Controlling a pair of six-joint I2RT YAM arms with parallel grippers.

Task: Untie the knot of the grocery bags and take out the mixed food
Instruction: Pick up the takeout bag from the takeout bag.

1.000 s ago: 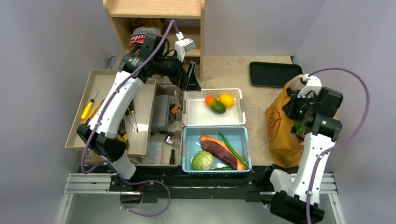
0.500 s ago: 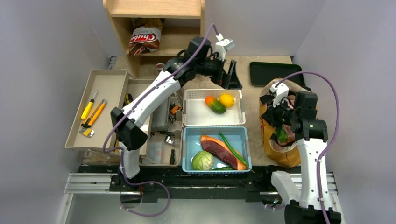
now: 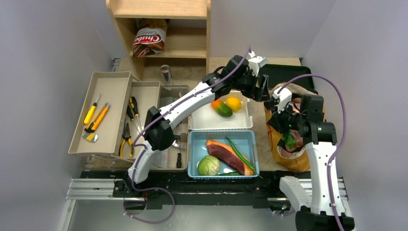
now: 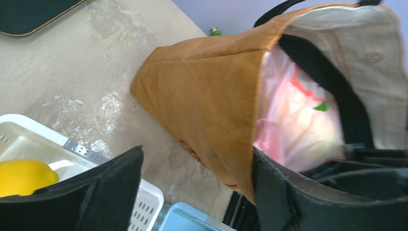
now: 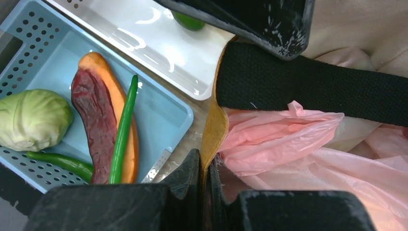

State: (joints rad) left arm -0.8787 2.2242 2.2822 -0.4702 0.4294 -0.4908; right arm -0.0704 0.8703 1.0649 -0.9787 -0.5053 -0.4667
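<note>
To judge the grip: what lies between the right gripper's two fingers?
The rim of the brown paper bag, held edge-on in the right gripper, whose fingers are almost closed on it. The right wrist view shows this; the pink bag lies just inside.

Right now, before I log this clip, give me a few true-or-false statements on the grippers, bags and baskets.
1. The right gripper is shut on the rim of the brown paper bag. True.
2. The pink plastic bag lies in the blue basket. False: it sits inside the brown paper bag.
3. The left gripper is open, close to the brown paper bag's rim. True.
4. The green cabbage is in the white basket. False: it is in the blue basket; the white basket holds a yellow fruit and a green-and-orange fruit.
</note>
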